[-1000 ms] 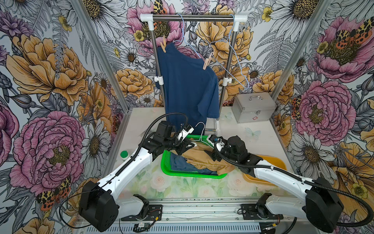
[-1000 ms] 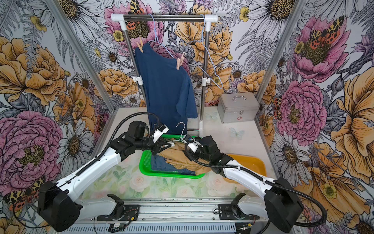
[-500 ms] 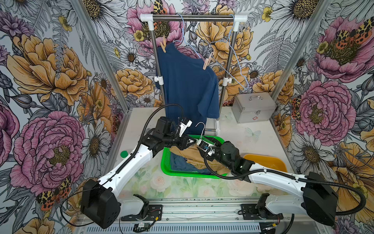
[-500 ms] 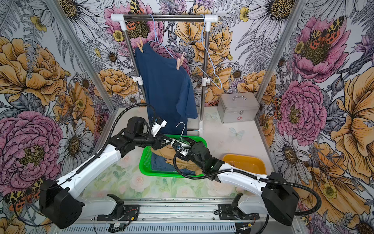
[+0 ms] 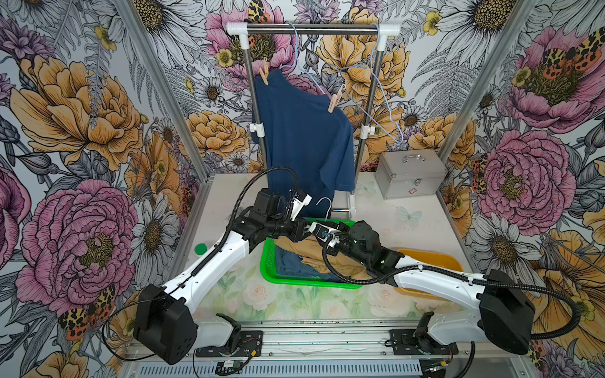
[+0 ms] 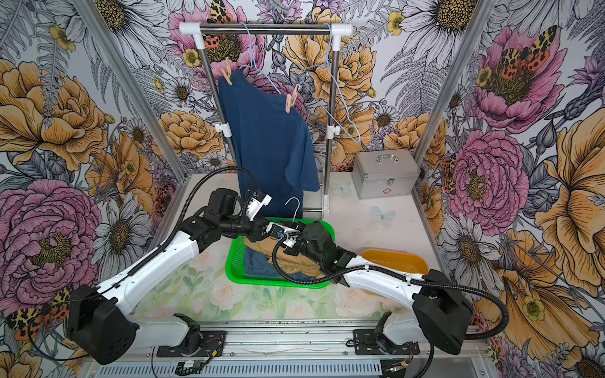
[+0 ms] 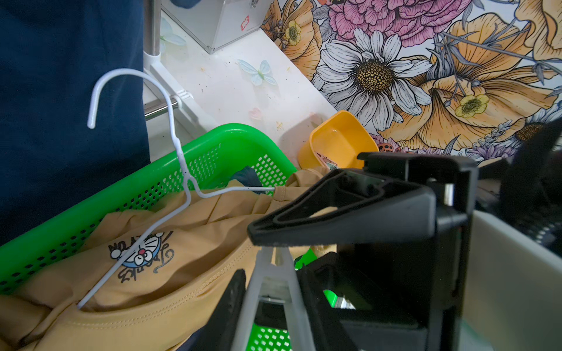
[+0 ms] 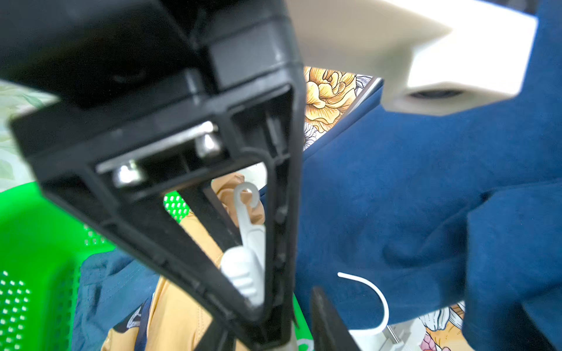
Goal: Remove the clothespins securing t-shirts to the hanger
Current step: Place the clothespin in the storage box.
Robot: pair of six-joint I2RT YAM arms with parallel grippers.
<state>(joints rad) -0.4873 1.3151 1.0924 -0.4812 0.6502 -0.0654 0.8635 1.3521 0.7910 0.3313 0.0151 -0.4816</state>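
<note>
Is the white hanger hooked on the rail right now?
No, the white hanger lies with the tan shirt in the green basket, hook free.

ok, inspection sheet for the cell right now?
Surface: table, floral mat in front.
Job's things: navy shirt on rack with two peach pegs; tan shirt on white hanger in green basket, over second navy shirt.
Clutter: silver case, yellow tub, green disc, bare blue hanger.
Hands: left hand closed on white peg; right hand beside it, grip unclear.
Cables: black hoses arch off both arms; the right one sags across the basket.
Surroundings: floral walls, metal posts.
</note>
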